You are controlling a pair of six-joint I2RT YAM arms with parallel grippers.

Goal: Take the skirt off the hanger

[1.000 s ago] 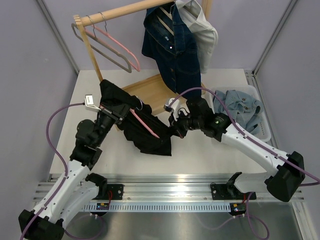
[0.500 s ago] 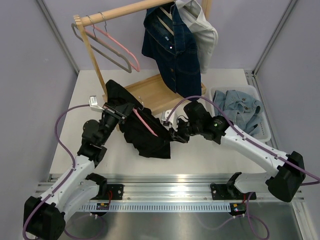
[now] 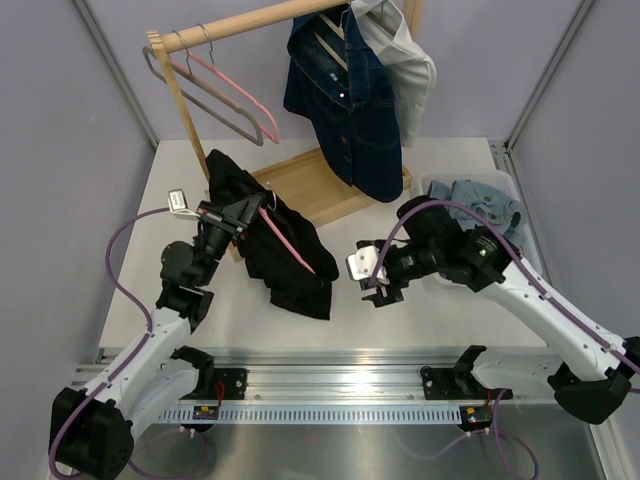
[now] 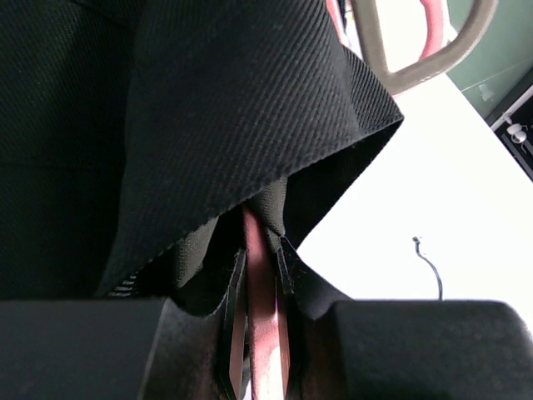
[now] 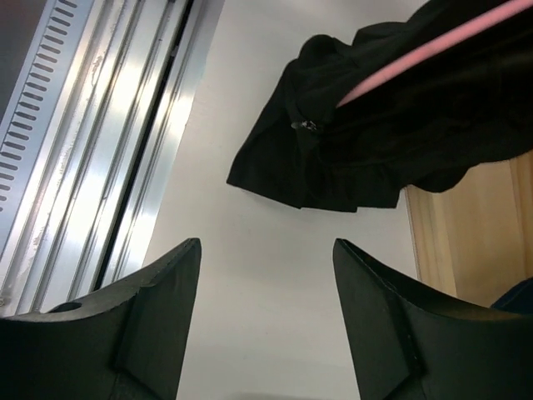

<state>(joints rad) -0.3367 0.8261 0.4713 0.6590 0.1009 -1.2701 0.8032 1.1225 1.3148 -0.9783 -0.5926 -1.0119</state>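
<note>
A black skirt [image 3: 285,262] hangs bunched over a pink hanger [image 3: 297,250] left of the table's centre, its lower hem trailing on the table. My left gripper [image 3: 240,212] is shut on the hanger's pink bar [image 4: 263,287], with skirt cloth [image 4: 208,125] draped over and around the fingers. To the right of the skirt, my right gripper [image 3: 372,285] stands open and apart from it, with nothing between its fingers. The right wrist view shows the skirt [image 5: 391,142] and the pink bar [image 5: 433,50] beyond the open gripper [image 5: 266,250].
A wooden clothes rack [image 3: 300,185] stands behind the skirt, holding a denim jacket [image 3: 345,95], a white shirt [image 3: 405,55] and two bare hangers [image 3: 220,95]. A white bin [image 3: 528,262] with denim clothes sits at the right. A metal rail [image 3: 340,385] runs along the near edge.
My right gripper opened, let go of the skirt and drew back to the right. The left gripper held the hanger and skirt nearly still.
</note>
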